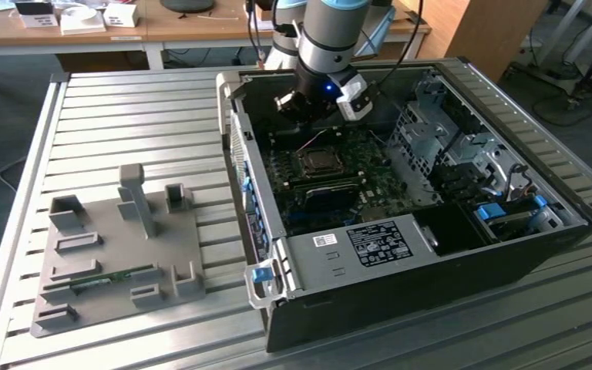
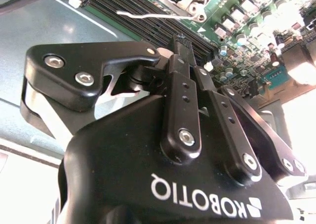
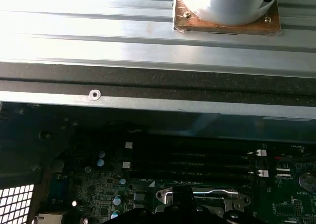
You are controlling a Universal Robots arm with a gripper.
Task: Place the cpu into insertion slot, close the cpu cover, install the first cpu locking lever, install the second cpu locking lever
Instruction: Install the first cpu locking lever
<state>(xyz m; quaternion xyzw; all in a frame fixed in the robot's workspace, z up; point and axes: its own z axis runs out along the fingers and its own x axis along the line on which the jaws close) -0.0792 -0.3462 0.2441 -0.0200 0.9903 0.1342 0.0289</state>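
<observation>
— Where is the black claw (image 1: 301,116)?
— Inside the open black computer case (image 1: 409,304), which lies on the ribbed metal table (image 1: 121,116). The claw hangs over the green motherboard (image 1: 378,189), near the square, dark-framed insertion slot (image 1: 322,159).
— Is it open or closed?
— In the second wrist view its fingers (image 2: 180,100) are drawn together, with nothing visible between them.
— And the small square cpu?
— I cannot make it out. The thin silvery cpu cover (image 3: 237,200) lies down over the slot. In the first wrist view, long black memory slots (image 3: 197,167) run just beyond it.
— Anything else on the table?
— A grey moulded fixture plate (image 1: 121,254) with upright holders, at the exterior view's left, apart from the case.
</observation>
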